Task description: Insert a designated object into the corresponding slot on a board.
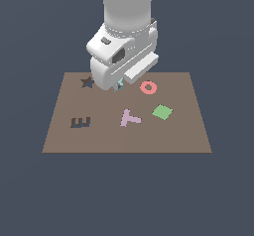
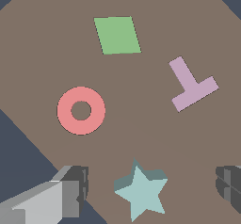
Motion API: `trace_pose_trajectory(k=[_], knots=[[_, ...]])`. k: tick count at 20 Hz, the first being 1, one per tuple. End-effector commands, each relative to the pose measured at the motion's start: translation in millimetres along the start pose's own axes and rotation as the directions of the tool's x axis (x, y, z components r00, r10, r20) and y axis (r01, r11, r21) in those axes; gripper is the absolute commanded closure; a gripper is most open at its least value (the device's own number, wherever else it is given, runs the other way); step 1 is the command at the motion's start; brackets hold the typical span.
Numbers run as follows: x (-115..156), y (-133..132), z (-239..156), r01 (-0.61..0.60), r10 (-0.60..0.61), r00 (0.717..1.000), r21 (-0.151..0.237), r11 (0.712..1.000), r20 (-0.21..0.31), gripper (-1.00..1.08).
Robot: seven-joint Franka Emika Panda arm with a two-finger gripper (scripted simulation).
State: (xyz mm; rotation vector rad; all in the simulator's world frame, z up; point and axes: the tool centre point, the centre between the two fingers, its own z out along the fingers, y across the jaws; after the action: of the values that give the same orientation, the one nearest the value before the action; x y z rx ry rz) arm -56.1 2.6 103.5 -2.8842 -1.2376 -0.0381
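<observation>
- The brown board (image 1: 127,131) is the largest thing, a flat rectangle with its near half mostly bare; its far edge runs behind the arm.
- The white Panda arm (image 1: 126,12) comes down from the far side over the board's far middle, hiding part of the far edge.
- The gripper (image 2: 150,185) hangs low over the board with fingers (image 2: 70,190) spread wide, one on each side of the star and clear of it.
- The pink T piece (image 1: 130,117) lies near the board's centre.
- The green square (image 1: 162,112) sits to the exterior view's right of the T, apart from it.
- The pink ring (image 1: 148,87) lies far right of centre.
- The E-shaped recess (image 1: 80,122) is on the exterior view's left, close to that edge.
- The teal star piece (image 2: 141,195) rests on the board between the fingers, near the far edge.
- The star-shaped slot (image 1: 87,82) lies just left of the gripper, in the far left corner.
</observation>
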Motion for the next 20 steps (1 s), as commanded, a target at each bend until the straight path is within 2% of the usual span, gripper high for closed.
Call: trace_pose_trajectory(k=[1, 10, 20], knots=[[-8.2, -1.4, 8.6, 0.09, -0.09, 0.996, 0.003, 0.996, 0.003, -0.92], [-31.9, -0.1, 33.3, 0.338, -0.338, 0.941, 0.011, 0.941, 0.01, -0.92], [-46.7, 4.9, 49.1, 0.485, -0.486, 0.874, 0.017, 0.874, 0.015, -0.92]])
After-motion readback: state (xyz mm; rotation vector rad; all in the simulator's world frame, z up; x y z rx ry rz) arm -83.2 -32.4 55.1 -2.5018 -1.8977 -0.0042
